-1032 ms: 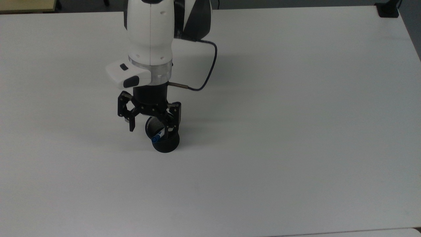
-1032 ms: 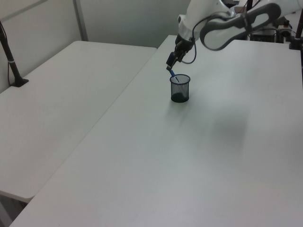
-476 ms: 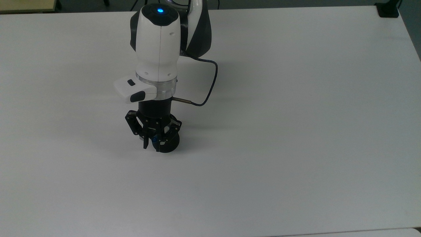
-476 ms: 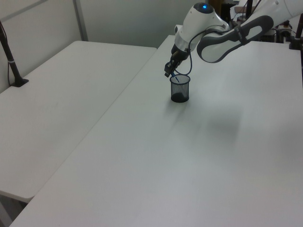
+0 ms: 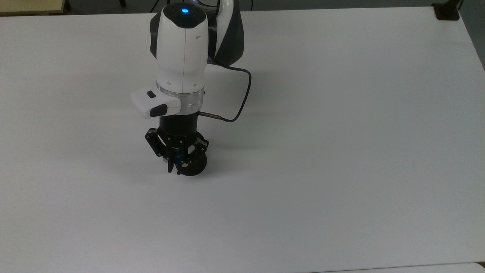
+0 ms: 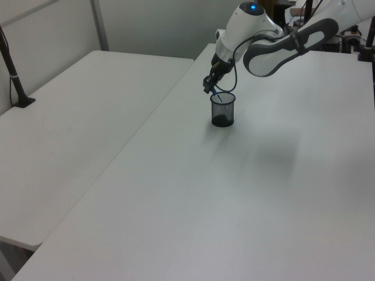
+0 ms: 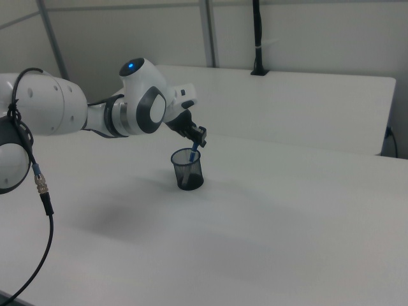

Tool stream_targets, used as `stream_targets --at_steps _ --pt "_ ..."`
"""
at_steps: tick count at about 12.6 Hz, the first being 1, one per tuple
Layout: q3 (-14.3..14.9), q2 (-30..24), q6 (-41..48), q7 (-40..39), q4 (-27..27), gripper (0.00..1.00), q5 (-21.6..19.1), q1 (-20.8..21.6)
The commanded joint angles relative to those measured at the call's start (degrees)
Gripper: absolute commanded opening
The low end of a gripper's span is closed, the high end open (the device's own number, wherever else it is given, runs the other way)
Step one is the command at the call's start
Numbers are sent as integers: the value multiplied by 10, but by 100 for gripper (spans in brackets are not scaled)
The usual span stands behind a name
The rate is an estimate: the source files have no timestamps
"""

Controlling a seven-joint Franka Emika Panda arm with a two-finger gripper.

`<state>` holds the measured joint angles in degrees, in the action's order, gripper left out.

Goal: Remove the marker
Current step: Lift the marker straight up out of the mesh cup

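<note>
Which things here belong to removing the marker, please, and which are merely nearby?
Job in hand: marker, standing in the black mesh cup; gripper, shut on the marker's top.

Merely nearby: white table; neighbouring table; black post.

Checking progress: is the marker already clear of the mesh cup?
No: in the right view the marker stands inside the cup, its top at the gripper.

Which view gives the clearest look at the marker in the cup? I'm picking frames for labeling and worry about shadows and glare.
Right view: the marker shows as a blue streak above the mesh cup, under even light. Left view: the marker is tiny, with a soft shadow on the table. Top view: the gripper covers most of the cup; no harsh glare.
</note>
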<state>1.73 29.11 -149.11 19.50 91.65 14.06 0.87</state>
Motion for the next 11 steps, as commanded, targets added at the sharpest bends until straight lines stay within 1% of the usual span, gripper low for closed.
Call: stream_targets --at_steps 1,4,5,6,9,11 --pt "3 -7 -1 17 5 20 12 5" --pt "3 -19 2 17 3 15 11 5" --pt "3 -31 7 17 3 10 11 4" --pt "3 -43 15 16 3 7 11 4" --pt "2 -90 43 16 2 8 7 4" --pt "-4 -123 59 17 2 9 4 4"
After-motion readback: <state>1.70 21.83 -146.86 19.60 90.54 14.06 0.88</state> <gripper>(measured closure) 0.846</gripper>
